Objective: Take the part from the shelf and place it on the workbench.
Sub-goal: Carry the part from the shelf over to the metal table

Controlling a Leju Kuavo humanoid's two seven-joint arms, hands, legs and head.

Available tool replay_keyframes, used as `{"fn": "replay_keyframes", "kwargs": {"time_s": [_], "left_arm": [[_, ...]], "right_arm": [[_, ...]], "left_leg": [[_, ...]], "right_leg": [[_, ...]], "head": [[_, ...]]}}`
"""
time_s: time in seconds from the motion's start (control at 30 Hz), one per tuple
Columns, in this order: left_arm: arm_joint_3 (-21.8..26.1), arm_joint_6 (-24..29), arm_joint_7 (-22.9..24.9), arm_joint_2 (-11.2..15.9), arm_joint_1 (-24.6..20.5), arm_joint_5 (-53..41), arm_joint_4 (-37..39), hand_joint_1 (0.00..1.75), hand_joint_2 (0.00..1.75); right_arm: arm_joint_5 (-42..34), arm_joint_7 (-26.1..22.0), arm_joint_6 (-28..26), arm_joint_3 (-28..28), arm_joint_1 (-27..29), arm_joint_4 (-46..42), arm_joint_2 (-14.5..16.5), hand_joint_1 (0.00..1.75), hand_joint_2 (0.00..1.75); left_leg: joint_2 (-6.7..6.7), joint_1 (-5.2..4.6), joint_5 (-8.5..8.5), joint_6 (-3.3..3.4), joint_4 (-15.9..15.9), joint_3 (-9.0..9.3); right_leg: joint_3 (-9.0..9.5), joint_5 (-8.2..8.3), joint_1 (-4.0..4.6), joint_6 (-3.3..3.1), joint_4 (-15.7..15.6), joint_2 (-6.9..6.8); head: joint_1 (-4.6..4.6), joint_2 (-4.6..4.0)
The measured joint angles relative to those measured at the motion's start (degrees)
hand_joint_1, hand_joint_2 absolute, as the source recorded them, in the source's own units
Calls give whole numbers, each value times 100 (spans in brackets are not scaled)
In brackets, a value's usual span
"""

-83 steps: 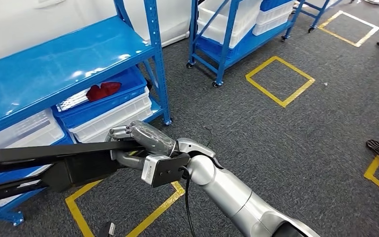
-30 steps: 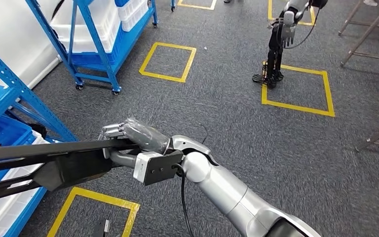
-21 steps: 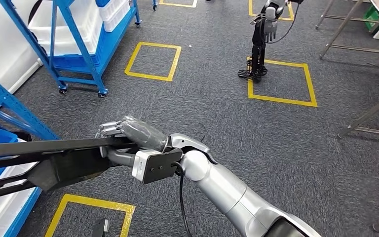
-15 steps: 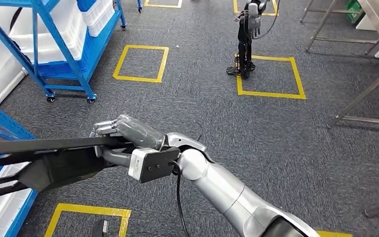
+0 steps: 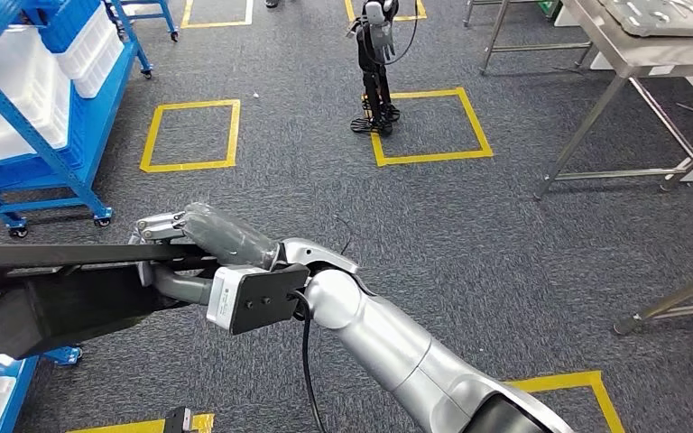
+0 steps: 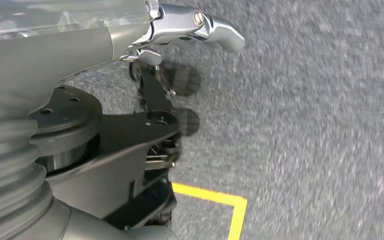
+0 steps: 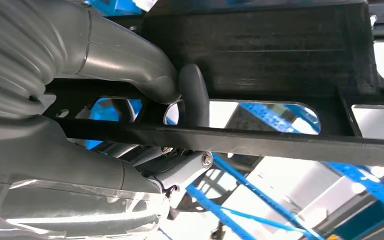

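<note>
- Right hand (image 5: 200, 248) out ahead of the silver arm, fingers clenched around the part (image 5: 63, 289), a long black frame of flat bars running from the hand off toward the blue rack side.
- Close up from the right wrist: thumb (image 7: 192, 95) hooked through a slot in the part (image 7: 260, 55), darker fingers wrapped under one bar; blue rack struts blurred behind.
- Part held in the air above the grey carpet (image 5: 469, 225), well apart from the workbench (image 5: 636, 41).
- Left hand (image 6: 130, 40) seen from its wrist camera over the carpet, one silver fingertip (image 6: 220, 32) stretched out; nothing seen in it, but whether released or clenched cannot tell.
- Yellow tape corner (image 6: 230, 202) on the carpet under that hand.
- Blue rack (image 5: 41, 99) on castors with white bins, farther out beside the part's far end.
- Yellow floor square (image 5: 191, 135) just beside the rack.
- Second yellow square (image 5: 429, 126) beyond, between rack and workbench, with another robot (image 5: 374, 63) standing at its edge.
- Workbench of bare metal farthest off, a grey tray (image 5: 659, 16) on top, slanted legs reaching down to the carpet.
</note>
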Motion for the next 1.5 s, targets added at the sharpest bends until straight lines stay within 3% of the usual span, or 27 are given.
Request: {"fn": "replay_keyframes", "kwargs": {"time_s": [0.03,0.1,0.17,0.23,0.3,0.33,0.4,0.47,0.53,0.6,0.67,0.73,0.8,0.83,0.87,0.9,0.97,1.03,1.1,1.13,1.2,1.27,1.33,1.37,1.4,1.43,1.5], "left_arm": [[3,-2,-1,1,2,-3,0,0,175],[6,-7,-3,-3,-4,-14,-1,0,175],[8,-15,-1,-9,-7,-32,-2,0,175],[9,-19,5,-10,5,-45,-2,0,175],[10,-15,15,-6,24,-60,-2,0,175],[10,-13,20,-4,26,-69,-2,0,175],[10,-14,27,-4,18,-83,-2,0,175],[10,-14,34,-8,12,-88,-2,0,175],[10,-14,49,-12,10,-94,-2,0,175],[10,-15,61,-21,3,-98,-3,0,175],[10,-16,64,-28,-2,-101,-4,0,175],[10,-20,64,-27,14,-103,-4,0,175],[10,-24,66,-23,45,-104,-4,0,175],[10,-25,68,-18,55,-108,-4,0,175],[10,-25,72,-10,62,-114,-4,0,175],[10,-23,79,-1,65,-124,-4,0,175],[10,-19,104,10,81,-147,-4,0,175],[10,-15,138,13,97,-177,-4,0,175],[6,-15,165,13,96,-201,-4,0,175],[3,-16,172,11,93,-207,-4,0,175],[-4,-24,177,7,97,-214,-4,0,175],[-8,-32,178,7,112,-220,-4,0,175],[-9,-36,181,7,126,-222,-4,0,175],[-10,-37,182,5,124,-224,-4,0,175],[-13,-38,183,3,117,-227,-4,0,175],[-15,-39,186,-3,106,-229,-5,0,175],[-16,-36,200,-31,86,-231,-6,0,175]], "right_arm": [[1,2,-1,-3,-1,1,9,175,175],[11,3,-3,-20,1,3,15,175,175],[33,2,-7,-43,-2,8,11,175,175],[52,-1,-9,-51,0,18,9,175,175],[66,-3,-10,-52,14,40,-1,175,175],[74,-3,-10,-52,21,54,-7,175,175],[92,-3,-11,-52,25,72,-15,175,175],[103,-5,-12,-52,16,76,-12,175,175],[105,-10,-14,-55,10,82,-4,175,175],[109,-17,-14,-63,11,99,-1,175,175],[112,-27,-10,-71,8,118,6,175,175],[113,-35,-1,-72,6,137,29,175,175],[114,-37,7,-68,17,162,49,175,175],[116,-37,8,-66,23,174,52,175,175],[119,-37,8,-64,28,183,56,175,175],[121,-36,8,-63,31,188,64,175,175],[123,-30,8,-61,27,191,94,175,175],[126,-23,8,-60,27,192,124,175,175],[129,-20,7,-60,31,198,131,175,175],[130,-19,7,-63,32,202,128,175,175],[129,-19,4,-68,31,207,126,175,175],[127,-20,3,-71,40,211,126,175,175],[125,-20,3,-72,68,220,121,175,175],[125,-19,3,-72,81,225,118,175,175],[125,-20,3,-72,88,226,116,175,175],[125,-21,3,-73,88,226,117,175,175],[126,-30,4,-76,74,223,134,175,175]], "left_leg": [[-25,-5,-20,25,-37,14],[85,-1,9,95,-73,19],[221,5,46,180,-122,29],[371,-20,54,237,-140,27],[539,-39,48,254,-139,21],[619,-43,44,256,-138,22],[757,-51,34,249,-138,36],[870,-74,14,221,-134,55],[982,-99,-7,176,-129,66],[1073,-101,-36,124,-127,84],[868,-77,-181,69,55,28],[542,-54,-515,22,673,-240],[446,-49,-773,-14,1392,-582],[438,-42,-754,-29,1526,-658],[431,-31,-629,-41,1435,-630],[395,-10,-416,-58,1119,-496],[166,52,-109,-85,377,-165],[-4,73,-62,-40,65,-33],[66,54,-62,55,60,-44],[124,49,-52,96,56,-45],[254,39,-35,176,36,-44],[399,-2,-41,225,33,-46],[551,-40,-53,247,34,-45],[622,-60,-59,256,34,-40],[687,-82,-68,265,33,-27],[750,-104,-78,272,29,-8],[861,-139,-97,262,17,22]], "right_leg": [[-28,15,-5,36,4,58],[-65,31,-9,100,4,106],[-178,-132,20,147,240,-167],[-484,-495,14,182,909,-503],[-784,-737,-21,207,1563,-589],[-807,-714,-33,211,1631,-605],[-495,-401,-34,187,1068,-697],[-61,-138,26,125,253,-967],[90,-93,87,80,-72,-1096],[89,-62,77,45,-110,-958],[116,-18,29,0,-168,-822],[129,4,-3,-27,-192,-688],[128,6,-8,-32,-182,-532],[128,4,-12,-28,-170,-449],[129,-1,-22,-17,-153,-366],[128,-13,-37,6,-125,-281],[93,-55,-60,77,-33,-127],[19,-66,-63,150,39,-5],[-35,-44,-71,204,44,93],[-56,-65,-70,226,72,40],[-215,-275,-56,265,414,-255],[-556,-631,-46,285,1157,-549],[-802,-789,-42,269,1678,-613],[-778,-720,-30,239,1642,-624],[-632,-555,-4,186,1368,-654],[-408,-359,47,104,948,-751],[-34,-142,164,-68,231,-1052]], "head": [[-1,0],[1,1],[33,1],[65,1],[67,1],[68,1],[68,1],[65,1],[63,1],[64,1],[62,1],[49,1],[38,1],[38,1],[39,1],[39,1],[34,1],[28,1],[27,1],[32,1],[70,1],[104,1],[108,1],[108,1],[108,1],[107,1],[90,1]]}}
